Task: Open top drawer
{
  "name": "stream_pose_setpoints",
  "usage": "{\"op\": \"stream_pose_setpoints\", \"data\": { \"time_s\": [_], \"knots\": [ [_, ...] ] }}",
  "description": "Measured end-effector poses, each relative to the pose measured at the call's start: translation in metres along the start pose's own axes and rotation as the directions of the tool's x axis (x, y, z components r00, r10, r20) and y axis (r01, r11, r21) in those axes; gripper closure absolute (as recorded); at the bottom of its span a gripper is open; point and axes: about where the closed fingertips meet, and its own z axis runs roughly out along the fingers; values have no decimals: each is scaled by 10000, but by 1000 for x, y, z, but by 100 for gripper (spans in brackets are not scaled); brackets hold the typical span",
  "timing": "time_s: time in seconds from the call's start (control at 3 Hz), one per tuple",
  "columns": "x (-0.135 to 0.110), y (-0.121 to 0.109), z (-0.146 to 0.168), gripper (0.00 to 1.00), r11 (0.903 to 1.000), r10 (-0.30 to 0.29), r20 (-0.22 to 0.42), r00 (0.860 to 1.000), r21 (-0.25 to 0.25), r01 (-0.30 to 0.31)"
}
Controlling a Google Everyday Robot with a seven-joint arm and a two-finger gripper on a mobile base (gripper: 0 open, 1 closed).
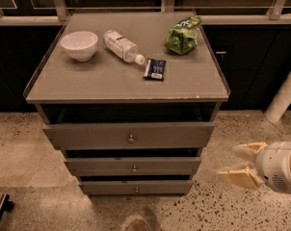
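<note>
The top drawer (87,135) is the widest grey front of the cabinet, with a small round metal knob (131,139) at its centre. A dark gap shows above it, under the cabinet top. My gripper (239,164) is low at the right, beside the cabinet and to the right of the drawer fronts. Its two tan fingers (238,177) point left and stand apart with nothing between them. It touches no drawer.
Two narrower drawers (102,165) sit below the top one. On the cabinet top (87,83) lie a white bowl (79,44), a plastic bottle (123,46), a green bag (183,35) and a dark packet (154,69). A white post (285,95) stands at right. Speckled floor surrounds the cabinet.
</note>
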Motion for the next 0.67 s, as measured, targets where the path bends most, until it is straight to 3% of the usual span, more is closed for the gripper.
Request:
{"op": "stream_pose_setpoints", "data": {
  "time_s": [0.67],
  "knots": [
    [0,0,0,88,10000,-1,0,10000,0,1]
  ]
}}
